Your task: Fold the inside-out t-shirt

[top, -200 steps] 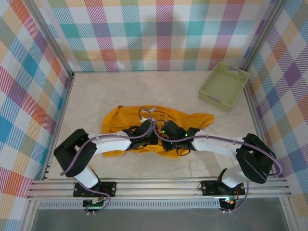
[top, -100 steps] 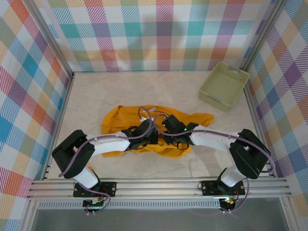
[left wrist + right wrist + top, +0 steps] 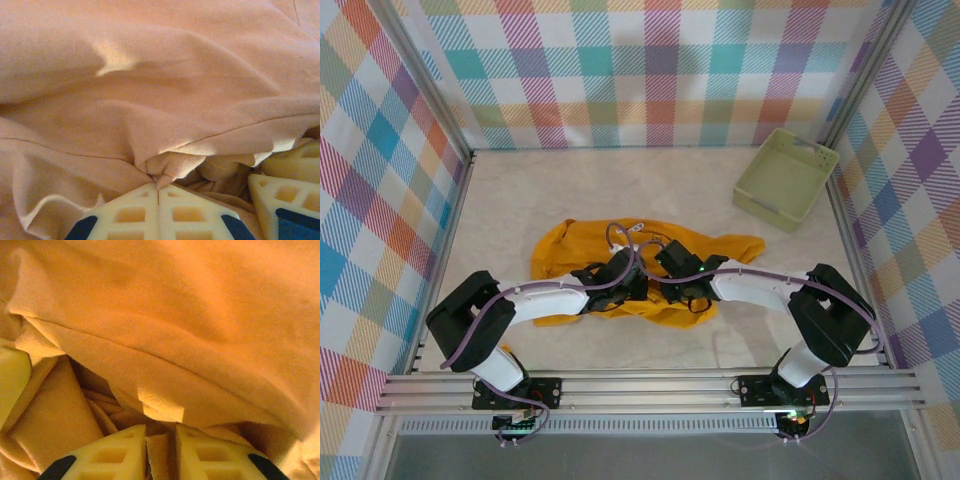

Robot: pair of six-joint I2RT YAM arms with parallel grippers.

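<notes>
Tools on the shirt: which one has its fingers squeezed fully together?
The left tool: its fingers meet, pinching the t-shirt; the right tool shows a narrow cloth-filled gap.

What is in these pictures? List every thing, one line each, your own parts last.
t-shirt: one, mustard-orange, crumpled mid-table under both wrists
basket: one, pale green, far right corner
table: one, pale marbled, floor of the enclosure
walls: three, multicolour plaid, left, far and right sides
rail: one, silver metal, near edge, carrying both bases
left arm: one, black and white, reaching in from near left
right arm: one, black and white, reaching in from near right
left gripper: one, cream and blue, jaws shut on a pinch of the t-shirt
right gripper: one, cream, jaws slightly open around a fold of the t-shirt
</notes>
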